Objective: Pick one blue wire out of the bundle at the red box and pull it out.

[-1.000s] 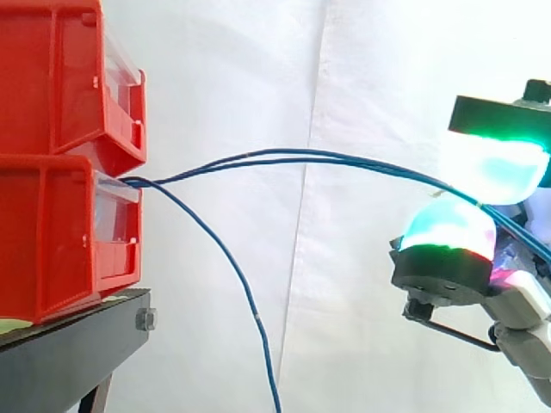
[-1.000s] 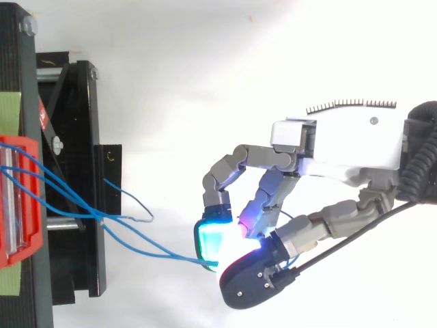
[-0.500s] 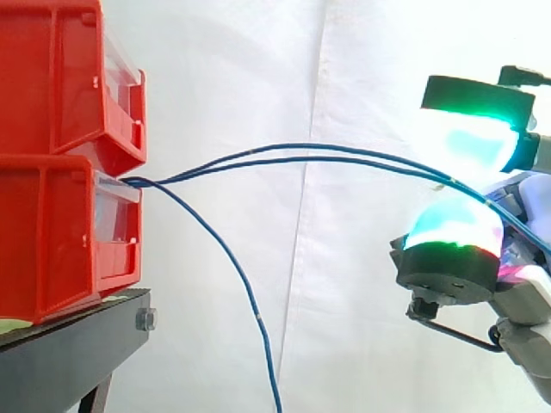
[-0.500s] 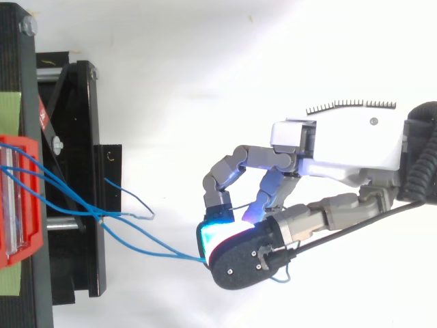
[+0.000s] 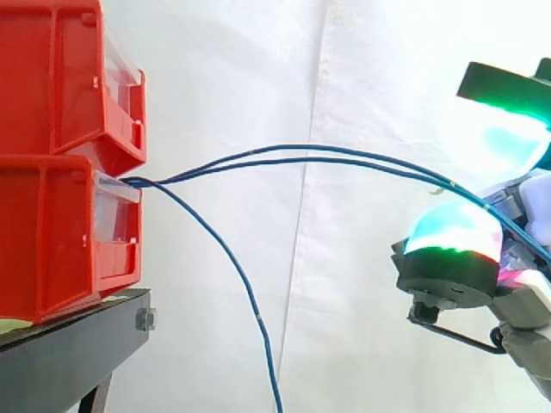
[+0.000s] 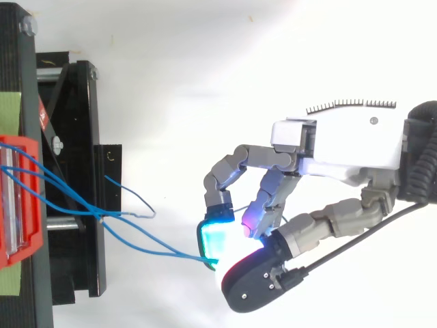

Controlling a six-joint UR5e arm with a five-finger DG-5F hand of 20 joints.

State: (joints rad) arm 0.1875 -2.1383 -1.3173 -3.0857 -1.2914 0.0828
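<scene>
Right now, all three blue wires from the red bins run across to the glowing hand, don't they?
Not all three. The side view shows two blue wires arcing from the red bins to the hand; the third wire droops away from the hand and leaves the bottom edge.

A white curtain fills the background in the side view, a soft vertical fold running down its middle. At the lower left stands a black stand with a silver bolt at its corner. In the top view a green strip lies at the left edge on the stand's frame.
</scene>
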